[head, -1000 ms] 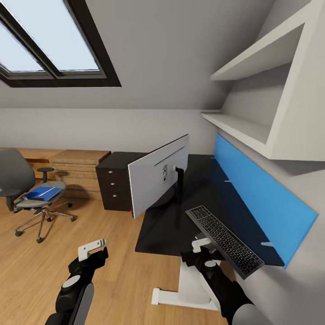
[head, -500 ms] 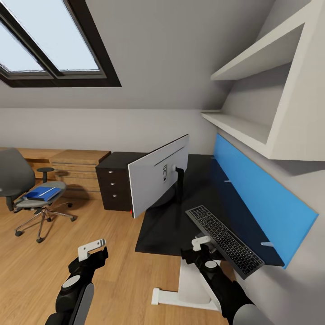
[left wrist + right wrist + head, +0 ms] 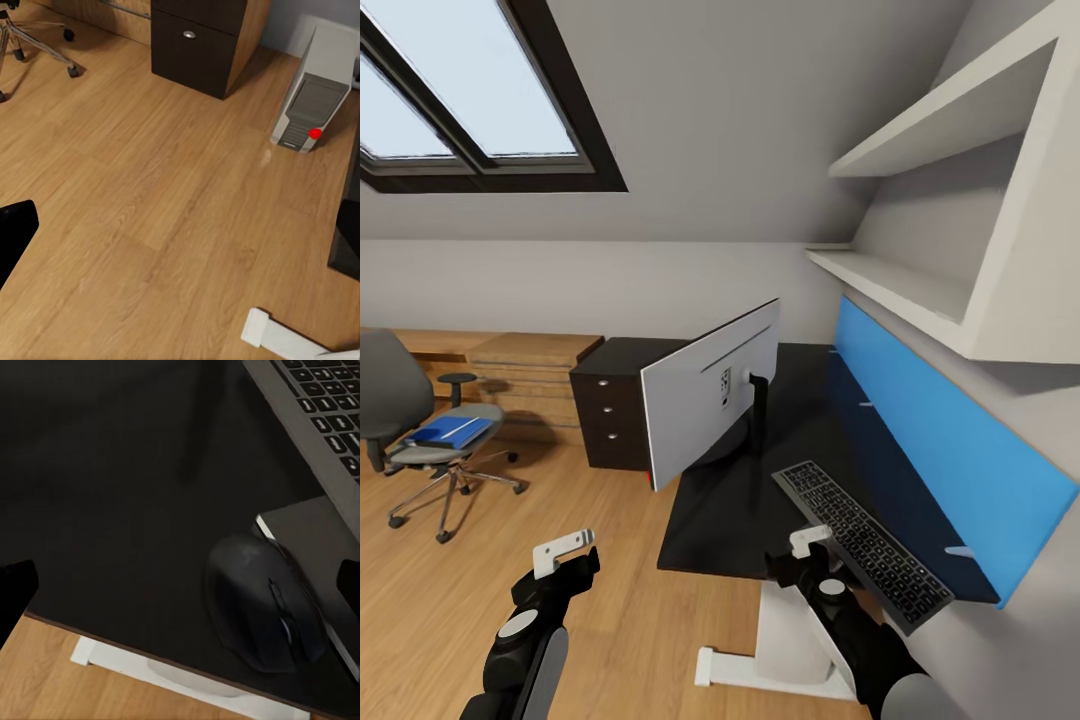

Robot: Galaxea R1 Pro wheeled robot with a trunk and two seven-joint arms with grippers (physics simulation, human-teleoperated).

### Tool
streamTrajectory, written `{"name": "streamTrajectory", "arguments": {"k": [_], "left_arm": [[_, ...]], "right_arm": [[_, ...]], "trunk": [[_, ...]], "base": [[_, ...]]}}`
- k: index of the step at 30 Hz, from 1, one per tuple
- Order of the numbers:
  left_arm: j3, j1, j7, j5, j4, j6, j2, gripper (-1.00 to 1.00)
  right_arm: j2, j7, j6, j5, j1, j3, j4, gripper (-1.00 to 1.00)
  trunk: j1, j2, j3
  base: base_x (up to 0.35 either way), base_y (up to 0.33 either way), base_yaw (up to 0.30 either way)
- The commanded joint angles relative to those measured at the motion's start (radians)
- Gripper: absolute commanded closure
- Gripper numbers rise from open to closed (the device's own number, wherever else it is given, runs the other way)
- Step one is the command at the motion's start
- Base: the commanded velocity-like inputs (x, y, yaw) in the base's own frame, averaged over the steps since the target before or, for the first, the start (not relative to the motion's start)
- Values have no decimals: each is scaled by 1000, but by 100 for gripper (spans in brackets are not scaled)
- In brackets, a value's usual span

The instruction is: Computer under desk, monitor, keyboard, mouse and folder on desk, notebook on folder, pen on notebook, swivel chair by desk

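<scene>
Two arms hover near the monitor [image 3: 710, 405] on the black worktop [image 3: 810, 440]. Right gripper [image 3: 812, 545], jaws apart, hangs over the mouse [image 3: 262, 604] beside the keyboard [image 3: 860, 540]. Descend straight, clearing the keyboard. Left gripper [image 3: 563, 549] state: cannot tell.

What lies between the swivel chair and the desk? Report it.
In the head view, bare wood floor runs from the swivel chair to the desk; behind that stretch stand low wooden cabinets and the desk's black drawers.

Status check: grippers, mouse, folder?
Left gripper hangs over bare floor; right gripper hovers at the desk edge. Small rounded black mouse beside the slim keyboard. Bright-blue folder on the grey swivel chair.
</scene>
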Motion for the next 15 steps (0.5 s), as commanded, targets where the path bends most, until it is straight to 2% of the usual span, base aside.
{"name": "streamTrajectory", "arguments": {"k": [1, 9, 15], "left_arm": [[0, -1, 6, 11, -1, 3, 0, -100], [0, -1, 6, 11, -1, 3, 0, -100], [0, -1, 6, 11, -1, 2, 0, -100]], "right_arm": [[-1, -7, 7, -2, -1, 4, -2, -100], [-7, -7, 11, -2, -1, -2, 0, -100], [-13, -5, 13, -3, -1, -4, 0, -100]], "trunk": [[0, -1, -1], [0, -1, -1], [0, -1, -1]], "base": [[45, 0, 0], [39, 0, 0], [213, 0, 0]]}}
